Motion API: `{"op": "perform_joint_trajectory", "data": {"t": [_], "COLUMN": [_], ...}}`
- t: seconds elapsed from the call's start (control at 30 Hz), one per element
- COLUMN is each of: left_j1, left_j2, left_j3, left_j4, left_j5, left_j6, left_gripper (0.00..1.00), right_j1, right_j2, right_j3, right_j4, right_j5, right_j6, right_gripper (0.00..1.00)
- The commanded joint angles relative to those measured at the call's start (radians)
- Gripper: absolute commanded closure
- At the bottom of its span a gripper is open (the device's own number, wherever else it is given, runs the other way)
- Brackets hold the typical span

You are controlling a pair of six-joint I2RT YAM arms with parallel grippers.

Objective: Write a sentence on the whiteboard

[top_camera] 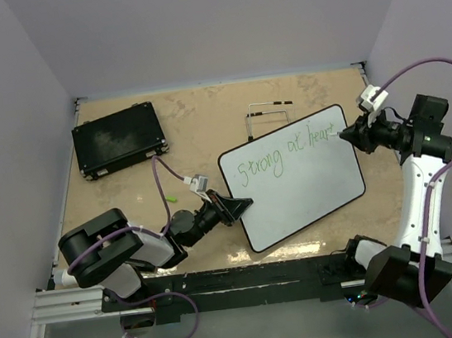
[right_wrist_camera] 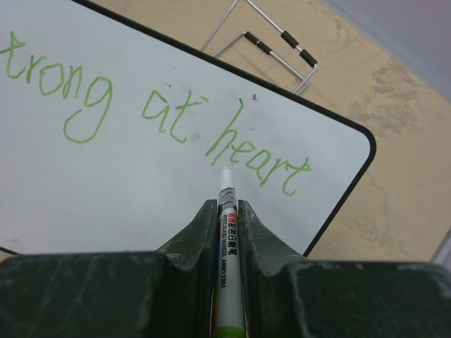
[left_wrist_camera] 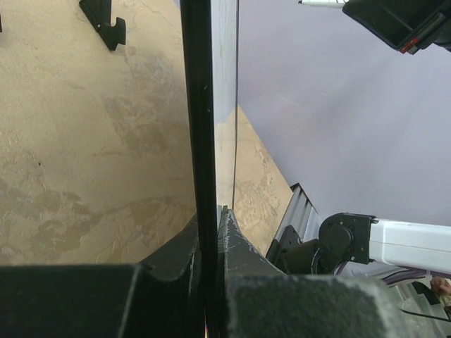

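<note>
Now | left jaws clamp whiteboard point(top_camera: 313, 195) | right jaws grip marker point(right_wrist_camera: 227, 232) | wire stand point(top_camera: 268, 112) behind, black case point(top_camera: 118, 139) aside

**Two arms: black joints, white link covers.**
Left arm point(top_camera: 116, 250) and right arm point(top_camera: 419, 193) each carry a looping purple cable point(top_camera: 433, 65); a white part point(top_camera: 373, 98), possibly a connector, sits near each wrist. Right gripper point(right_wrist_camera: 226, 205) fingers point(right_wrist_camera: 184, 243) are dark wedges, scuffed pale.
</note>
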Motion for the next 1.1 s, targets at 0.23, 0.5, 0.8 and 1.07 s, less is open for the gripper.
{"op": "perform_joint_trajectory", "data": {"t": [0.23,0.5,0.8,1.07], "left_j1": [-0.003,-0.004,-0.006,-0.006], "left_j2": [-0.042,-0.031,-0.002,0.015], "left_j3": [-0.026,-0.001,0.011,0.023], "left_j4": [0.07,0.067,0.076,0.081], "left_j5": [-0.043,-0.086,-0.09,-0.06], "left_j6": [0.113,0.113,0.117,0.131], "left_gripper": [1.0,1.0,1.0,1.0], "right_j1": [0.128,0.254,0.263,0.266], "right_j2": [0.002,-0.031,-0.009,-0.015], "right_j3": [0.053,0.034,0.031,0.129], "right_j4": [-0.207,-0.167,-0.242,-0.127], "right_j5": [-0.068,-0.058,-0.088,-0.116], "right_j6": [-0.129,-0.074,-0.198,-0.053], "right_gripper": [1.0,1.0,1.0,1.0]}}
